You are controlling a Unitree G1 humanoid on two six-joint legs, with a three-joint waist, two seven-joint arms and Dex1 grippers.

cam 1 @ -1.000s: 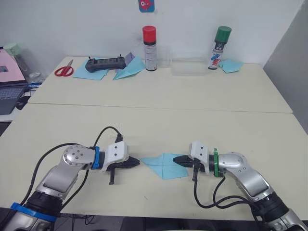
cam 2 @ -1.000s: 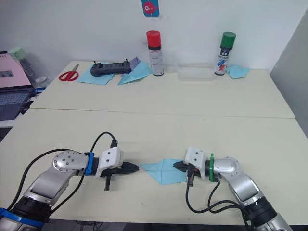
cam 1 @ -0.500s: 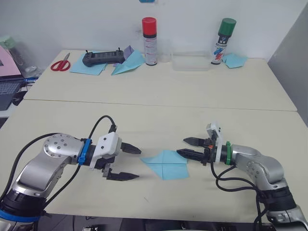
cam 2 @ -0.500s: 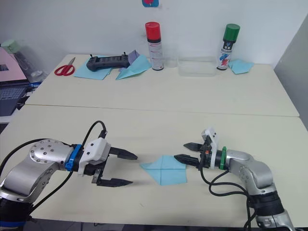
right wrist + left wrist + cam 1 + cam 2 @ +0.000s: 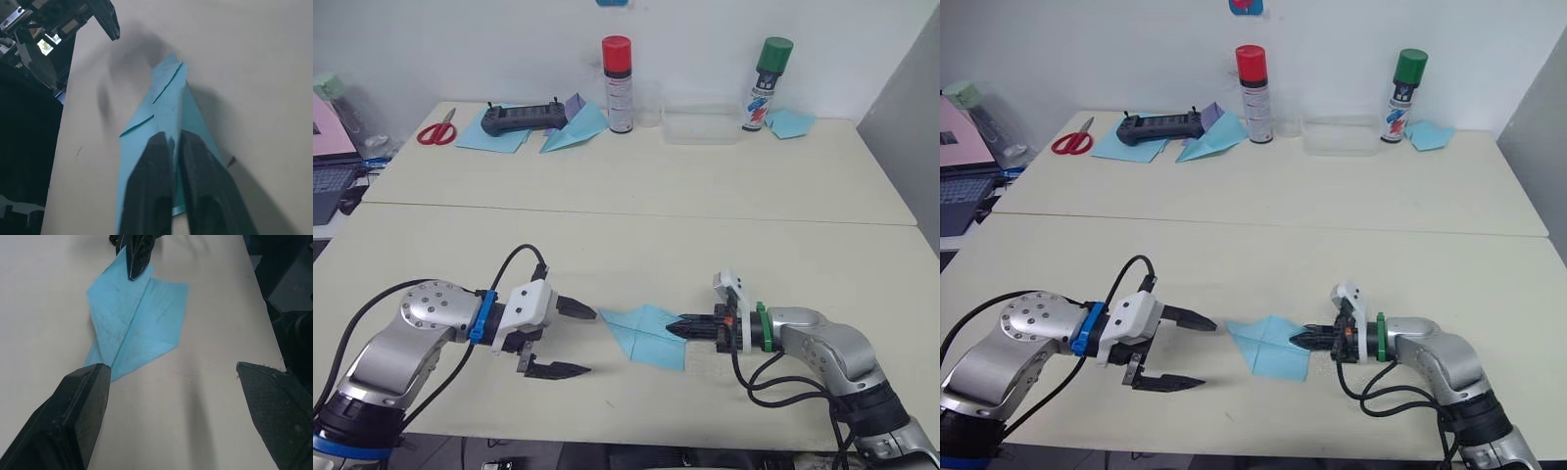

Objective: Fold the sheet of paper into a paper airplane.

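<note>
Both arms lie low over the near tabletop (image 5: 636, 255), forearms stretched inward toward each other. The left hand (image 5: 570, 338) is turned on its side with its two black fingers spread wide, one tip pointing at the paper and the other lower and nearer the table edge, gripping nothing. The right hand (image 5: 1308, 338) reaches in from the other side with its fingers pressed together on the edge of the sheet of paper (image 5: 644, 333), which lies partly folded between the two hands, one pointed end toward the left hand.

The left wrist view shows the paper (image 5: 137, 323) as a creased kite shape with a centre ridge, its point just beside one of that hand's fingertips, and the right hand's dark tip (image 5: 134, 257) pinching the far edge. The right wrist view shows the two fingers (image 5: 154, 186) closed on a raised fold.

On the far tabletop stand a red-capped spray can (image 5: 617, 83) and a green-capped spray can (image 5: 768, 83), with red scissors (image 5: 435, 130), a black remote (image 5: 521, 117) and a clear tray (image 5: 703, 129).
</note>
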